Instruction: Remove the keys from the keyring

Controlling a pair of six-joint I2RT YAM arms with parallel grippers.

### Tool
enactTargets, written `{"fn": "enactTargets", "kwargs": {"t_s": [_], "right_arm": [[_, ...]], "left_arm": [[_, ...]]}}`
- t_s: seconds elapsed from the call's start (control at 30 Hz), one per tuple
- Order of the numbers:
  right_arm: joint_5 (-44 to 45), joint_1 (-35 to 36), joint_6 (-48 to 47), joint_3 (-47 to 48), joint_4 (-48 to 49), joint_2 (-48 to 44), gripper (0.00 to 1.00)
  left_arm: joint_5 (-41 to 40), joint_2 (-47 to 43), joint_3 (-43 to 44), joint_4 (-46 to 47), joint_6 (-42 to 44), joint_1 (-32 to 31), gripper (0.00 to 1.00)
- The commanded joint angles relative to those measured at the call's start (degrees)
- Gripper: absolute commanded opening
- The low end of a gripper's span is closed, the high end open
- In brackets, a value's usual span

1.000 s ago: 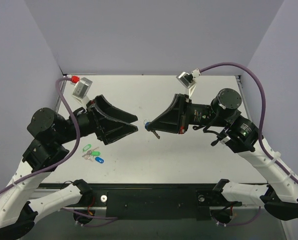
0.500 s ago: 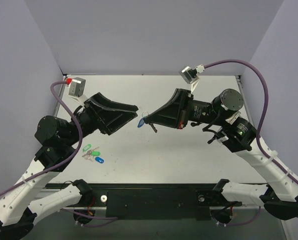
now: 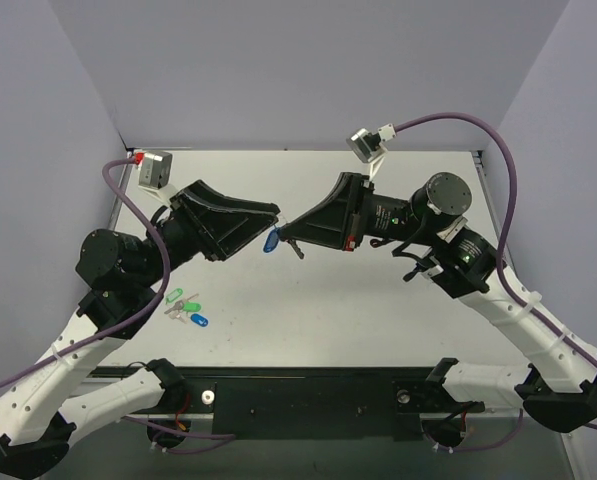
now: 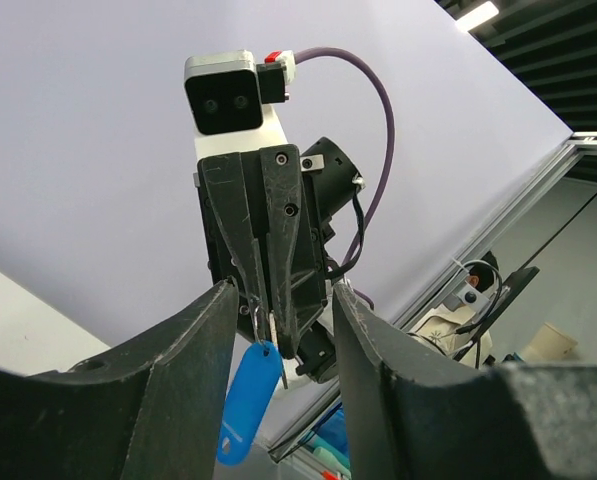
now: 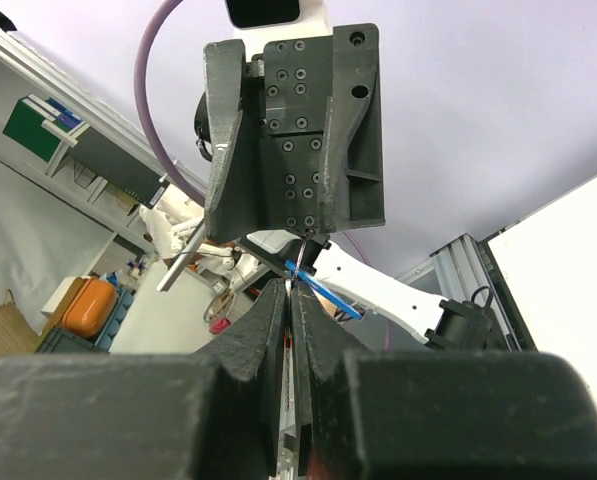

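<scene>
Both arms are raised above the table, tips facing each other. My right gripper is shut on the thin metal ring of the keyring. The keyring's blue oval tag hangs below its tip. A thin silver sliver beside the tag looks like the key, though I cannot be sure. My left gripper is open, its jaws on either side of the tag and of the right gripper's tip. The tag hangs nearer one finger, with no clear contact.
A bunch of green and dark blue tags lies on the table at the near left, under the left arm. Purple cables loop from both wrist cameras. Pale walls stand close on the left, right and back.
The left gripper has lifted and moved forward until its jaws bracket the tag, and the jaws have narrowed. The right gripper has carried the tag left and slightly up.
</scene>
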Motion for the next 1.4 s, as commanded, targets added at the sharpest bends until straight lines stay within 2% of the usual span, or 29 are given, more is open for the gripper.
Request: {"fn": "enactTargets", "kwargs": {"t_s": [0.0,0.33,0.43,0.53,0.73,0.87,0.97,1.37], "right_arm": [[0.3,0.7,0.4,2.5,5.4,0.4,0.0],[1.2,1.0,0.0,3.3,5.4,1.4,0.0],[1.1,1.0,-0.1,3.6,5.2,1.5,0.0],[1.1,0.9,-0.2,4.1,4.9,1.6,0.0],[0.2,1.4,-0.1,4.6,4.3,1.5,0.0],[0.2,1.5,-0.2,4.7,4.2,1.7,0.0],[0.2,1.6,-0.3,4.8,4.4,1.9,0.0],[1.1,2.0,0.2,5.1,5.5,2.6,0.0]], "left_arm": [[-0.4,-0.7,0.5,3.5,-0.3,-0.1,0.51],[-0.5,-0.7,0.7,1.9,0.4,-0.2,0.49],[0.4,0.0,0.8,2.7,-0.1,-0.2,0.42],[-0.3,-0.2,0.8,2.2,-0.2,-0.1,0.42],[-2.8,-1.5,0.8,0.4,1.2,-0.2,0.64],[-3.0,-1.6,0.8,0.2,1.2,-0.2,0.66],[-2.3,-1.3,0.8,0.5,1.0,-0.2,0.62],[-0.1,0.0,0.9,2.1,0.0,-0.2,0.31]]}}
